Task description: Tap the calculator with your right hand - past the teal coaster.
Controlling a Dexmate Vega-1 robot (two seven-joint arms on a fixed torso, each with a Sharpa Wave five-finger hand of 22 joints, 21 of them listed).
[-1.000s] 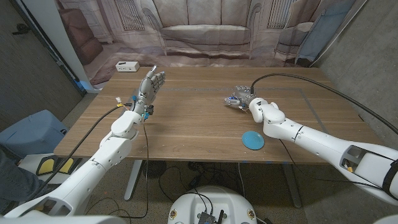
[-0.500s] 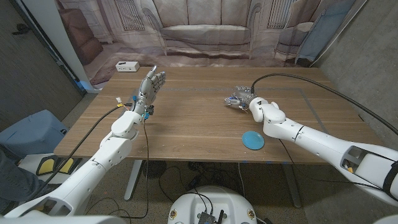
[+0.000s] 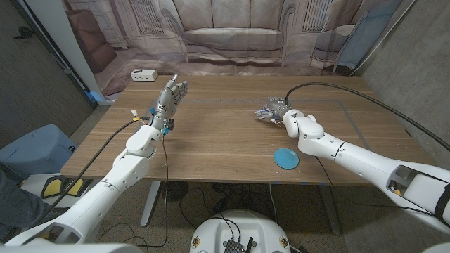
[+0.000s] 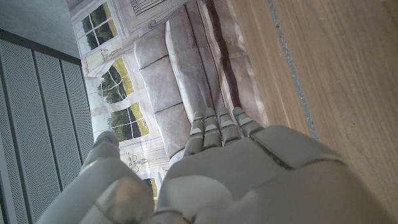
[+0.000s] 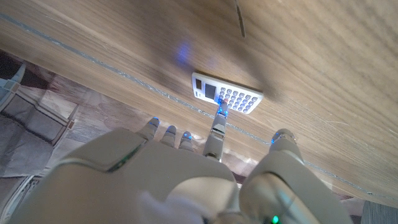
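The right robot hand (image 3: 274, 109) is seen over the far middle of the tabletop (image 3: 211, 140), holding nothing, one finger stretched toward the white calculator (image 5: 226, 94) lying just beyond it. The teal coaster (image 3: 285, 157) lies nearer the front edge. The left robot hand (image 3: 171, 96) is raised empty, fingers extended.

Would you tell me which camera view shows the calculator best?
The right wrist view: the calculator lies in plain sight on the wood, display and keys visible, beyond the right hand. In the head view that hand covers it; the left wrist view faces the backdrop.
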